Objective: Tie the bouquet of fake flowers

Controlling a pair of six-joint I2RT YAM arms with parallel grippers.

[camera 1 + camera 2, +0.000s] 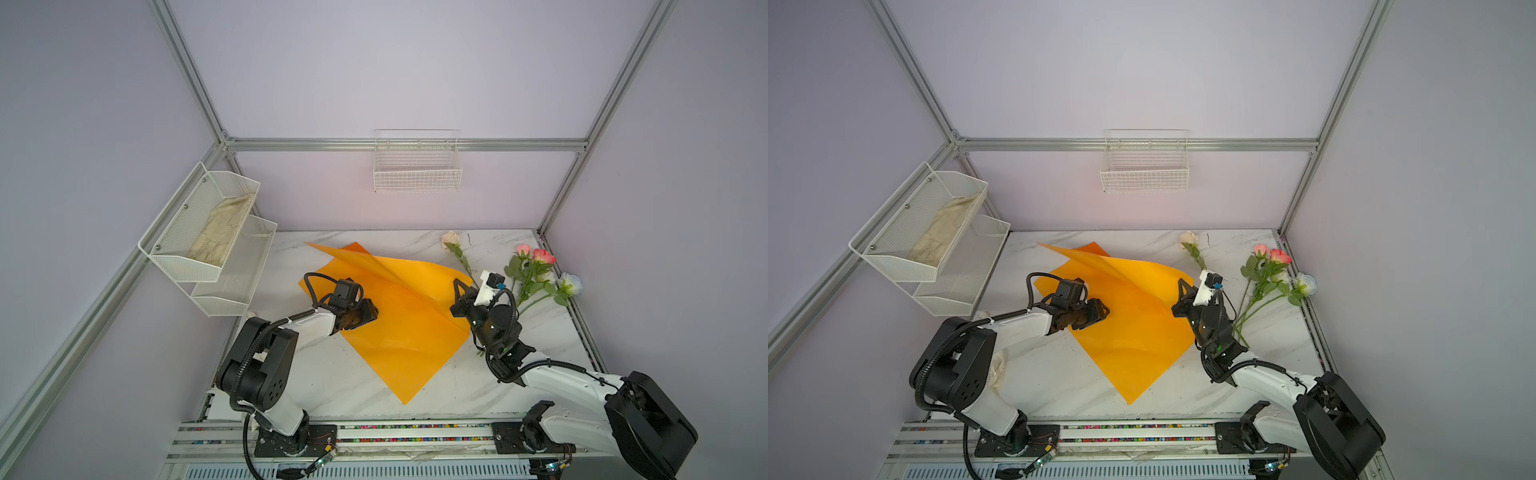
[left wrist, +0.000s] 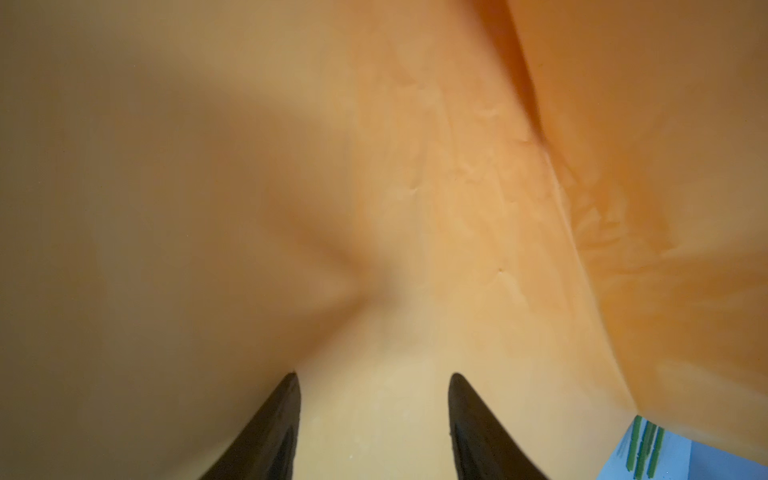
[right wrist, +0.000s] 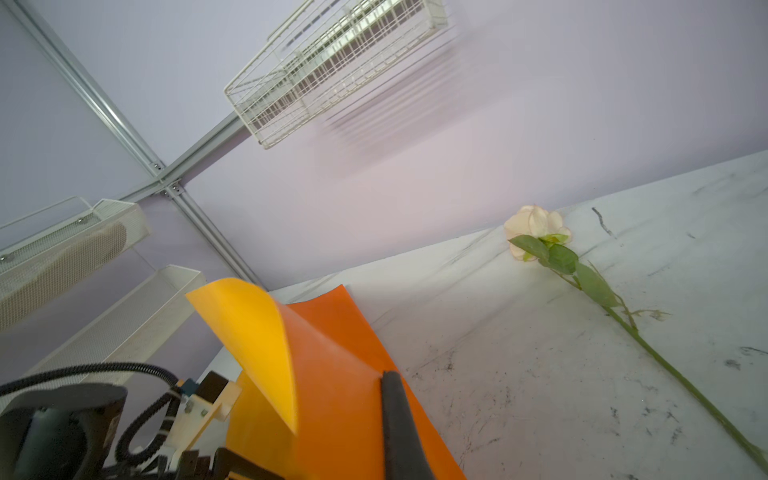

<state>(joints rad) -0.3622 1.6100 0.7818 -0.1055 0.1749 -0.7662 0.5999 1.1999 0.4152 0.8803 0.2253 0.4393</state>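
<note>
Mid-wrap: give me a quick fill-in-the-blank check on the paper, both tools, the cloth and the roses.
The right tool is ____ on a raised edge of the orange wrapping paper sheet.
The left tool is over that sheet, jaws ____.
The beige cloth lies in the ____ tier of the white mesh shelf.
The pink and white fake roses lie on the ____ arm's side of the white marble table.
Missing: shut; open; upper; right.
</note>
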